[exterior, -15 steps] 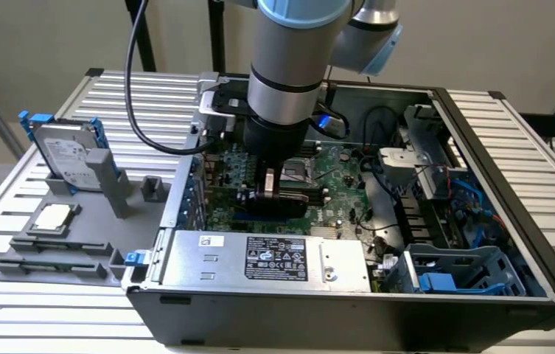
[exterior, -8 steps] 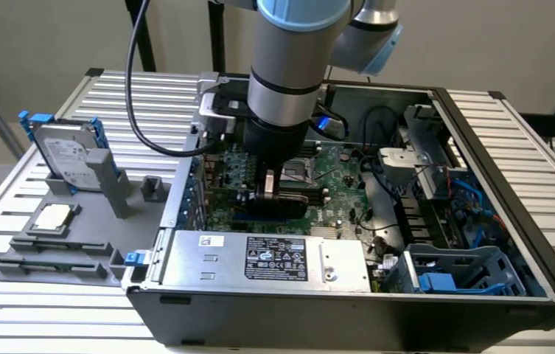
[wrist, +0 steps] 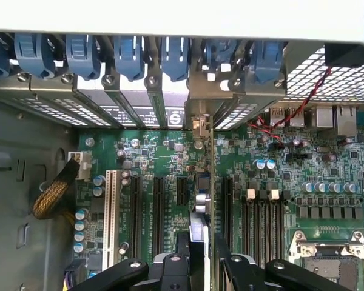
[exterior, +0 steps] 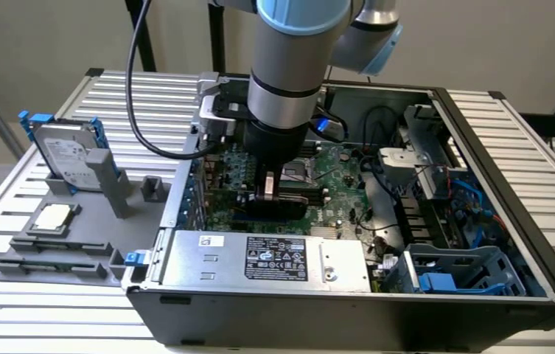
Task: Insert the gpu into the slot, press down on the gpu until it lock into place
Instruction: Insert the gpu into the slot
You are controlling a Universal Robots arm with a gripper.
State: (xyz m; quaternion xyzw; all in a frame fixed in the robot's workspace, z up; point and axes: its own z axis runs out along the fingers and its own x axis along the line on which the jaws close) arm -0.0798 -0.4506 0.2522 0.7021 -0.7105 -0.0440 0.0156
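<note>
Looking at the exterior view, the gripper (exterior: 270, 193) is down inside the open computer case (exterior: 356, 310). Its fingers are closed on the top edge of the gpu (exterior: 275, 209), which stands on edge over the green motherboard (exterior: 341, 184), just beside the grey power supply (exterior: 257, 258). In the wrist view the fingers (wrist: 183, 257) pinch the gpu (wrist: 210, 176), seen edge-on, with its bracket end (wrist: 200, 100) against the case's rear wall; the slot is hidden beneath the card. To my eye the press wants to go straight down, card upright, bracket lined up, force even so neither end rides high.
</note>
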